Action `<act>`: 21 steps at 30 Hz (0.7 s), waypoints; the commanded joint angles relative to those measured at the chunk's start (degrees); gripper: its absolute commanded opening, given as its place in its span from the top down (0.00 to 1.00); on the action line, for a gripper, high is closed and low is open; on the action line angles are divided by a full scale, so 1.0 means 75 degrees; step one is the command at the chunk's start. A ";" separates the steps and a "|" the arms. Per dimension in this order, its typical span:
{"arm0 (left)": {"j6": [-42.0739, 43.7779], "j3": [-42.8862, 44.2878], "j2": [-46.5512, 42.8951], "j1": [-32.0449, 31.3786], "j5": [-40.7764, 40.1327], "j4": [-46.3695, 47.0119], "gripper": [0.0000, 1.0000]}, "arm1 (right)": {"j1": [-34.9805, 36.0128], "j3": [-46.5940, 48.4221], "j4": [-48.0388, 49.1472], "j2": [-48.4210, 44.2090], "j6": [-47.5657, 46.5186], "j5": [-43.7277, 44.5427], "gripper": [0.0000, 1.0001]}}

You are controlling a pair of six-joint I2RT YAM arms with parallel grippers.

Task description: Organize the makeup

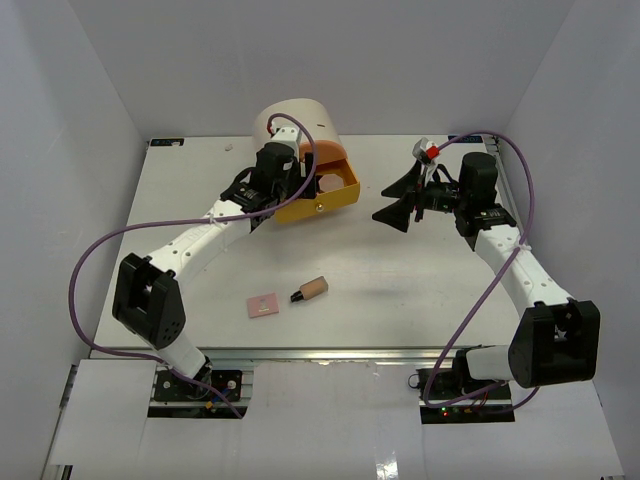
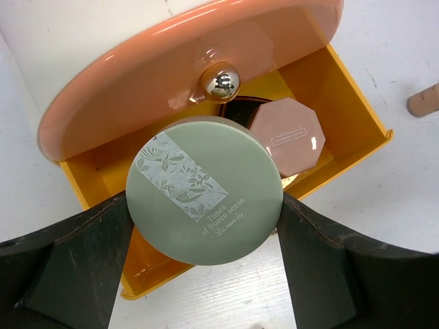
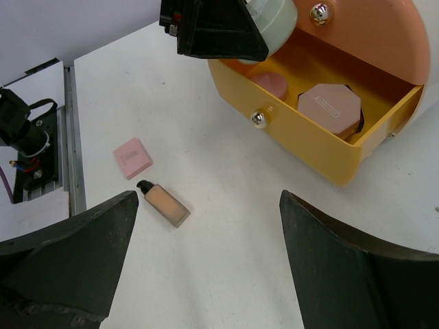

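The left gripper point(image 2: 206, 205) is clamped on a pale green round compact point(image 2: 204, 195) with a glossy, leaf-printed lid. Its black fingers pinch the rim on opposite sides, likely so the flat disc stays level as it hangs over the open yellow plastic drawer point(image 2: 357, 110) of the cream cylinder organiser point(image 1: 295, 118). A smooth pink octagonal compact point(image 2: 291, 133) already lies inside, with room beside it. The right gripper point(image 3: 212, 267) is spread wide and holds nothing, hovering above the matte white table point(image 1: 420, 280), where a pink square compact point(image 1: 264, 304) and a tan black-capped bottle point(image 1: 311, 289) lie apart, not yet stowed
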 commanded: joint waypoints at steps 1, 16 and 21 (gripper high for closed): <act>0.0164 0.0038 -0.0631 -0.0018 0.0065 0.0013 0.08 | -0.0042 -0.0100 0.0352 0.0037 0.0045 -0.0183 0.10; 0.0528 -0.0022 -0.1232 -0.0011 0.0450 -0.0145 0.02 | 0.0015 -0.0094 0.0112 0.0209 -0.0807 -0.1530 0.10; 0.0829 -0.0838 -0.2423 -0.0007 0.1138 -0.0289 0.02 | 0.0958 -0.0054 -0.2471 -0.0184 -0.4618 -0.2053 0.10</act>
